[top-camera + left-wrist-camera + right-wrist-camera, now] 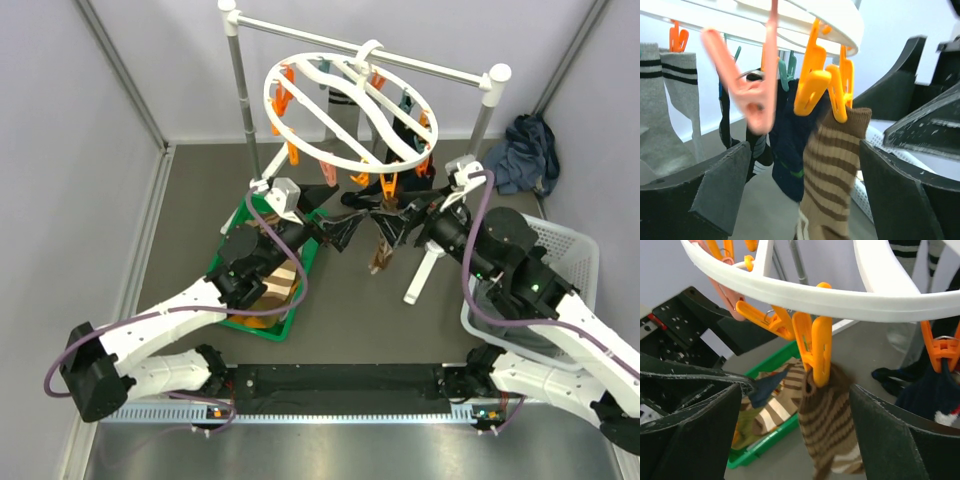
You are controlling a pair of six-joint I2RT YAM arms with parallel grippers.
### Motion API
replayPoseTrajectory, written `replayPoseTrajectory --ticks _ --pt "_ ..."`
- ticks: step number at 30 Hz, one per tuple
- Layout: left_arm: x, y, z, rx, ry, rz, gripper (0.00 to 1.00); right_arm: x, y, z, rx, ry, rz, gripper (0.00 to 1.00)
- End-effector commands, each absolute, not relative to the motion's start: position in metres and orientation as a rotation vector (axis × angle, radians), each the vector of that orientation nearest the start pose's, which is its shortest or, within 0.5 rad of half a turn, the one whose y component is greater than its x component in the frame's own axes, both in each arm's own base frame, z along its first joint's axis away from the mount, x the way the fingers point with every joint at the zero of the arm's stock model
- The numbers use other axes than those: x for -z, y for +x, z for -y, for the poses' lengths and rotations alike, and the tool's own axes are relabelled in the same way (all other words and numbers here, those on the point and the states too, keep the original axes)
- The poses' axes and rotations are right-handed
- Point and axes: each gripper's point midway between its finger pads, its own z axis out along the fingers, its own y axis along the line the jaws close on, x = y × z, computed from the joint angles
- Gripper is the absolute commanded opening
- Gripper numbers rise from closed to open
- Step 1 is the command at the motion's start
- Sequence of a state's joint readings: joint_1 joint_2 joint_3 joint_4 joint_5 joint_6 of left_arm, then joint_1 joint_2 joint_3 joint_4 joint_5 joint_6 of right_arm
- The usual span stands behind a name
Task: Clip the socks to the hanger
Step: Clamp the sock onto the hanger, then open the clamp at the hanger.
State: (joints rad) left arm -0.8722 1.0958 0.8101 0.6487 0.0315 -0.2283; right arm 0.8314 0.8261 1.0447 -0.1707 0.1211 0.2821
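The dark grey tabletop (190,200) carries a white-and-grey metal rail stand (360,45), and from its top bar hangs the white round plastic ring hanger (840,299), level, with orange clips along its rim. At the right edge stands a white lattice plastic basket (575,245). On the left lies a green rectangular plastic tray (771,442) holding a brown-and-cream striped sock (775,407). A dark blue-grey bundle of cloth (525,150) sits in the far right corner. Both arms reach under the near side of the ring. The left hand (804,150) has its black fingers spread wide, and the right hand (795,390) is likewise spread wide, holding nothing. Between the fingers of each hangs a tan sock with brown stripes (832,165), its cuff pinched in a bright orange plastic clip (817,350) on the near rim. In the left wrist view it is clear of both fingers. Just behind it hangs a dark navy sock (787,155). Farther along the ring are grey socks with dark bands (670,100). A pale pink plastic clip (747,95), blurred, dangles beside the orange one.
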Motion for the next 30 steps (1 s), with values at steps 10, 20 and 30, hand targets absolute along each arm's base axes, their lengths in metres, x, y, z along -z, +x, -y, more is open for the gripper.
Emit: replayPoseTrajectory --ticks 10,20,30 --pt "-0.421 0.243 0.289 0.907 0.363 -1.155 0.97 -0.448 0.187 -0.205 -0.627 -0.664 -1.422 0.95" --pt "-0.449 0.266 0.296 0.862 0.301 -1.170 0.96 -0.464 0.228 -0.208 -0.437 -0.632 -1.425 0.74" --pt "-0.456 0.295 0.279 0.740 0.187 -1.216 0.94 -0.461 0.245 -0.205 -0.475 -0.612 -1.421 0.67"
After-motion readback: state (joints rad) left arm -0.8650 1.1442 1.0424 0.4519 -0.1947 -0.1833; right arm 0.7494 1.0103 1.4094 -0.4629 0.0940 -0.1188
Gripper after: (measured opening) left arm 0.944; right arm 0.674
